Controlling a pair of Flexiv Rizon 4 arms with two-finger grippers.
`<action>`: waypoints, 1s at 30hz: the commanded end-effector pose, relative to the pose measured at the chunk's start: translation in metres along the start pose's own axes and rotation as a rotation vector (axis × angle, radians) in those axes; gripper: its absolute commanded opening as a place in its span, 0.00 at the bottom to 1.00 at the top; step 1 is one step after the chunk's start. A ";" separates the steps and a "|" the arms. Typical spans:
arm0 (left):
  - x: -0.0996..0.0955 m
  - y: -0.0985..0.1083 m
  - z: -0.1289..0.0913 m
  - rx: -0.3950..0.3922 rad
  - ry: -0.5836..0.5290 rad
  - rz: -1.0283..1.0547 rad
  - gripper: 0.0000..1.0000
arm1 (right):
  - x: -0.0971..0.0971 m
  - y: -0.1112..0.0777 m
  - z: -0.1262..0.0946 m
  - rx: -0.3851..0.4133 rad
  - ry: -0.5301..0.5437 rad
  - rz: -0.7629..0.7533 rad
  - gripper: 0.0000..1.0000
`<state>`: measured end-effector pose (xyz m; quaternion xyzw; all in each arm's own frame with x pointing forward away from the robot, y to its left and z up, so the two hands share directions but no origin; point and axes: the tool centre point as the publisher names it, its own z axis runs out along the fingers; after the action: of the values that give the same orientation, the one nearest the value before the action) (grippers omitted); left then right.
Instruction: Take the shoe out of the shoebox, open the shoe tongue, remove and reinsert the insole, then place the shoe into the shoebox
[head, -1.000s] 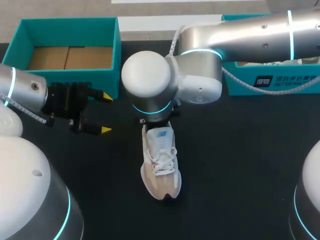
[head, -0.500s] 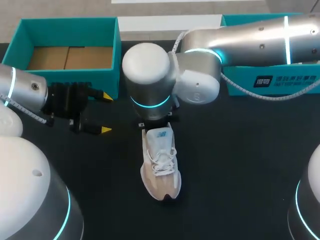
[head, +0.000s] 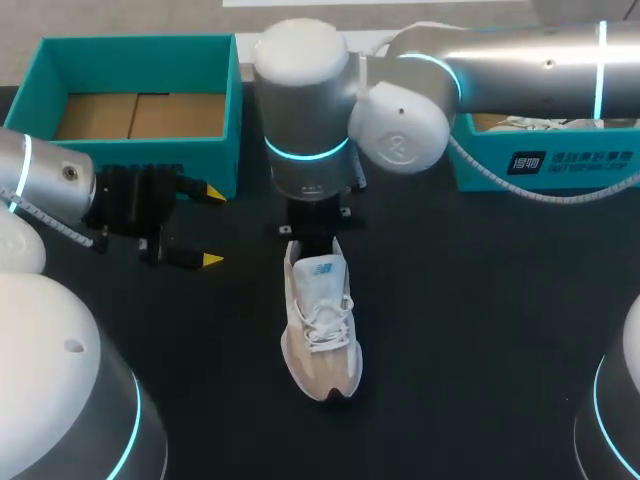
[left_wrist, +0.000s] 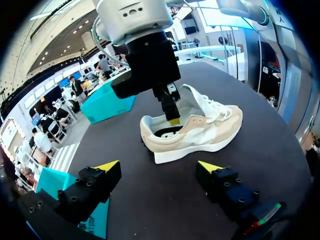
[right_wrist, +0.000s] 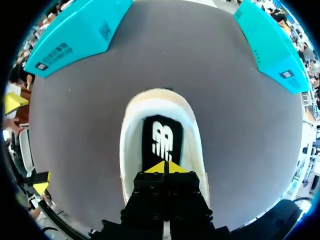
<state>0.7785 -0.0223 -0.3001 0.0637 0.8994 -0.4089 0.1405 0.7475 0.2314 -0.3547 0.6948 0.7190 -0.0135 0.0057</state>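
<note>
The black table holds a teal shoebox at the far left, showing only its cardboard floor. In front of it the left gripper hangs with fingers wide apart, holding nothing. The shoe is out and lies mid-table, its tongue apparently raised. The right gripper is above the heel opening, tips pressed together over the dark insole. Whether it pinches the insole's edge is unclear. The insole work seems under way, and boxing the shoe remains. A second teal box sits far right.
</note>
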 end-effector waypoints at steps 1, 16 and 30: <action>0.001 -0.001 -0.001 -0.004 0.001 0.000 1.00 | -0.008 -0.006 0.002 0.023 0.026 0.002 0.00; 0.001 -0.001 -0.001 -0.004 0.001 0.000 1.00 | 0.004 -0.021 0.003 0.121 0.072 -0.040 1.00; 0.001 -0.001 -0.001 -0.004 0.001 0.000 1.00 | 0.010 -0.015 -0.007 0.143 0.080 -0.120 1.00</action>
<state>0.7784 -0.0223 -0.3001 0.0637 0.8995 -0.4088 0.1405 0.7307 0.2398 -0.3516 0.6487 0.7561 -0.0373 -0.0780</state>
